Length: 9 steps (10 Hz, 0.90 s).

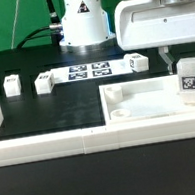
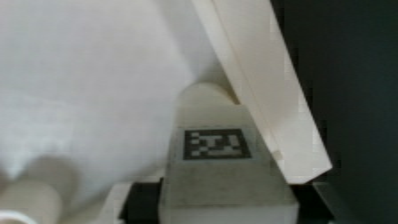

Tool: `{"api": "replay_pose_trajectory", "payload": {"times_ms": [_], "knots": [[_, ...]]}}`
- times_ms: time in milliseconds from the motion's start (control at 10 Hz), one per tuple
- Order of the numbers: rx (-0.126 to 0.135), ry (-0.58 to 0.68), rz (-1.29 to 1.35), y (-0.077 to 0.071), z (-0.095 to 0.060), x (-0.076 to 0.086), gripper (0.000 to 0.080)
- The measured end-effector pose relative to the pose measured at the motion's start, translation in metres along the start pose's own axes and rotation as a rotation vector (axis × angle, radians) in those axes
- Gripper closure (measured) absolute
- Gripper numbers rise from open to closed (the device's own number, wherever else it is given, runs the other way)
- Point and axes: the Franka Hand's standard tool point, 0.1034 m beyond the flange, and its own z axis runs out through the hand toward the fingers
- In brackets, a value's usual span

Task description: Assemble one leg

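Note:
My gripper (image 1: 186, 70) is shut on a leg (image 1: 189, 80), a small white block whose black-and-white tag faces the exterior camera. It holds the leg upright at the right end of the large white panel (image 1: 137, 105), just inside the raised rim. In the wrist view the leg (image 2: 217, 150) sits between my dark fingers (image 2: 146, 200), with the panel's flat surface (image 2: 89, 90) and its rim (image 2: 267, 80) under it. I cannot tell whether the leg touches the panel. Three more legs lie on the black mat: two at the exterior view's left (image 1: 13, 85) (image 1: 45, 83) and one at the back (image 1: 136, 62).
The marker board (image 1: 87, 71) lies in front of the robot base (image 1: 81, 22). A low white wall (image 1: 62, 143) borders the mat's front and left sides.

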Motion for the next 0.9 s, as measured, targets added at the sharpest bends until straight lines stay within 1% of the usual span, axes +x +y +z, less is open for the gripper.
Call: {"api": "replay_pose_trajectory", "payload": {"times_ms": [100,300,400,500,600,700,800,900], "knots": [[-0.007,0.009,0.207,-0.0011,0.0002,-0.0017,0.0508],[-0.007,0.008,0.439,-0.0013,0.0003,-0.0016,0.0508],[-0.01,-0.002,0.513,-0.0013,0.0004,-0.0012,0.0508],[-0.006,-0.005,0.601,-0.0015,0.0005,-0.0013,0.0508],[-0.006,-0.004,0.589,-0.0014,0.0005,-0.0012,0.0508],[-0.006,-0.005,0.537,-0.0013,0.0006,-0.0012,0.0407],[-0.004,-0.004,0.504,-0.001,-0.0001,0.0007,0.0268],[-0.004,-0.004,0.406,-0.0014,0.0,0.0002,0.0187]]}}
